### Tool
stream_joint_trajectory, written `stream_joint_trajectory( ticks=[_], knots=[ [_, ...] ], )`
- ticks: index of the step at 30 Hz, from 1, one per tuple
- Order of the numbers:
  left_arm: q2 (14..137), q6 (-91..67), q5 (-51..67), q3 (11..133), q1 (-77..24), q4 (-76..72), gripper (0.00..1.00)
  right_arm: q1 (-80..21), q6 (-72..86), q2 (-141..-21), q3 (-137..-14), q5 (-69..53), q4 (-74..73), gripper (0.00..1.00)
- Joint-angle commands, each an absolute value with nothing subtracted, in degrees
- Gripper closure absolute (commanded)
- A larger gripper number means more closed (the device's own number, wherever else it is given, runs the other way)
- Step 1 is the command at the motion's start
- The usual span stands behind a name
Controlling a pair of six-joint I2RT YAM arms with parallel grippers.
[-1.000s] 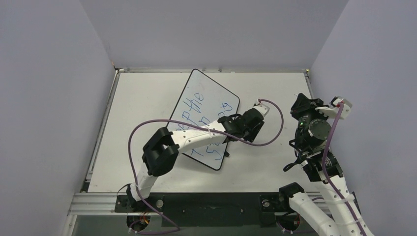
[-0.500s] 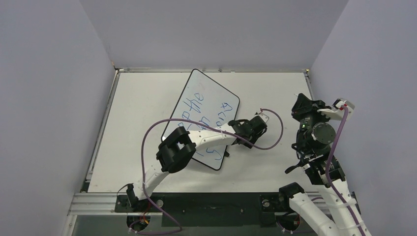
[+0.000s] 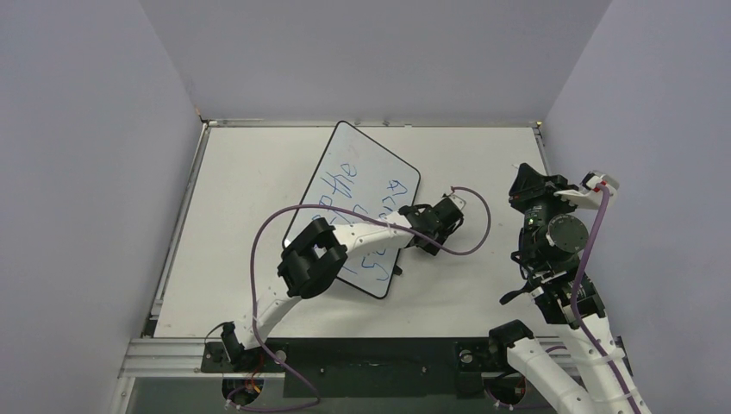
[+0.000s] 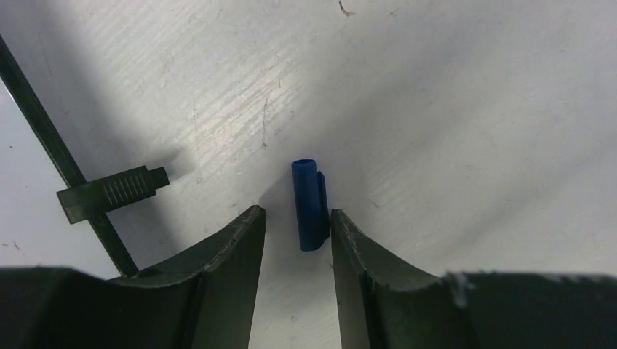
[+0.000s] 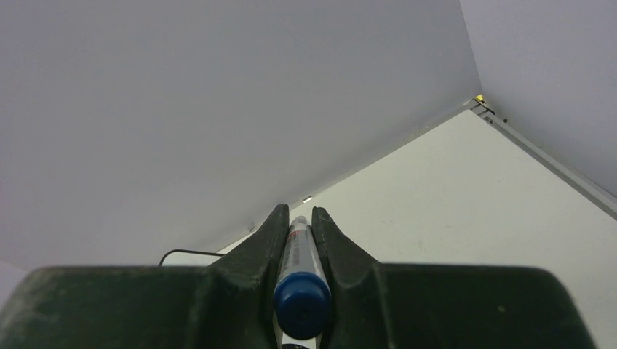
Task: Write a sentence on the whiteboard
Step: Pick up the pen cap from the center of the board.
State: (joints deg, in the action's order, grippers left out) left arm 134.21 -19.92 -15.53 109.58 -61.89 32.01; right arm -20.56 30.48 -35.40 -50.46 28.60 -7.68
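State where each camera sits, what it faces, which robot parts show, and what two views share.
Top external: above, behind; looks down on whiteboard, left arm, right arm.
Left wrist: faces down at blue cap inside the open left gripper.
Right wrist: faces the far wall; right gripper shut on marker pen.
Shared: top external and left wrist both show the whiteboard's rim.
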Motion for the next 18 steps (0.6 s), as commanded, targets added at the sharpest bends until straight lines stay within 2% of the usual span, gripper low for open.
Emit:
stream_joint_trajectory(
  ticks=[1, 9, 11, 13, 18],
  knots=[
    [134.97, -19.76, -13.79, 111.26, -61.52, 31.91, 0.65, -20.21, 30.49, -35.64, -50.33, 28.29, -5.67, 1.00],
    [135.49, -19.98, -11.34, 108.80, -61.52, 29.88, 0.73, -20.21, 30.67, -36.02, -50.18, 27.78, -5.23, 1.00],
    [135.69, -19.76, -10.26, 108.66, -61.48, 29.60, 0.81, -20.21, 30.67, -36.14, -50.10, 27.77, -5.21, 1.00],
    [135.62, -19.76, -9.26, 108.29, -61.32, 29.21, 0.98, -20.17, 30.57, -36.18, -50.06, 27.88, -5.19, 1.00],
    [131.51, -18.94, -5.29, 104.88, -61.39, 25.56, 1.00, -20.22, 30.42, -36.65, -50.32, 27.99, -5.23, 1.00]
  ],
)
